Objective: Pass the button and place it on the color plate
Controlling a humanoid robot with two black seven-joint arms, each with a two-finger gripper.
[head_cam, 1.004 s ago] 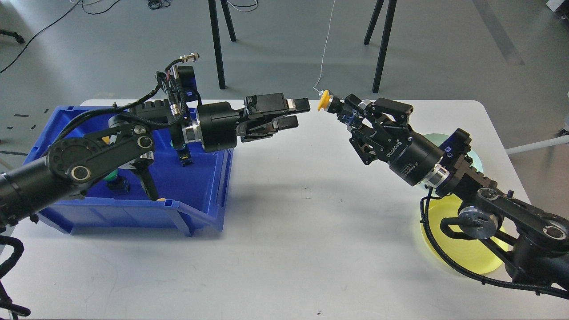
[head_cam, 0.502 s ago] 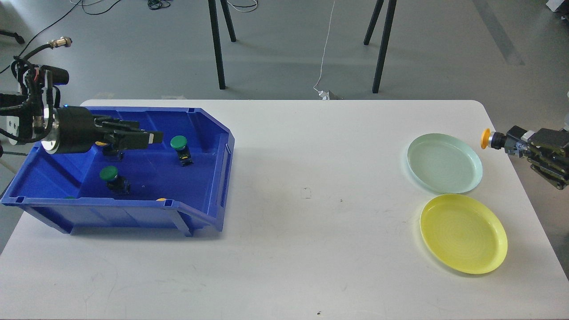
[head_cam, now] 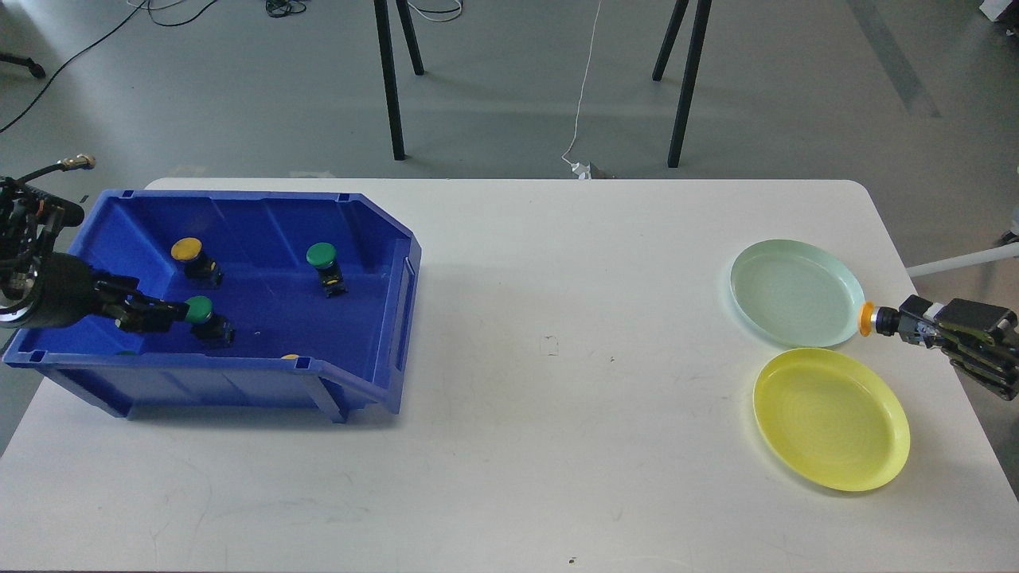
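Presently, on the white table: one blue bin at the left, holding a yellow-capped button toward its back, a green-capped button right of it, and a second green-capped button nearer the front; a sliver of yellow and a sliver of green show at the front wall, too hidden to name. Two plates at the right, both bare inside: a pale green plate farther back, a yellow plate in front of it, close together. My right end effector is clamped on the orange-capped button, whose cap sits just at the right rim of the pale green plate, above the gap between the plates. My left end effector reaches into the bin, its tip just beside the nearer green-capped button; whether its fingers are parted I cannot tell. Half a second ago the held button was higher, beside the pale green plate's upper right edge; the left end effector was farther back over the bin, covering the yellow-capped button.
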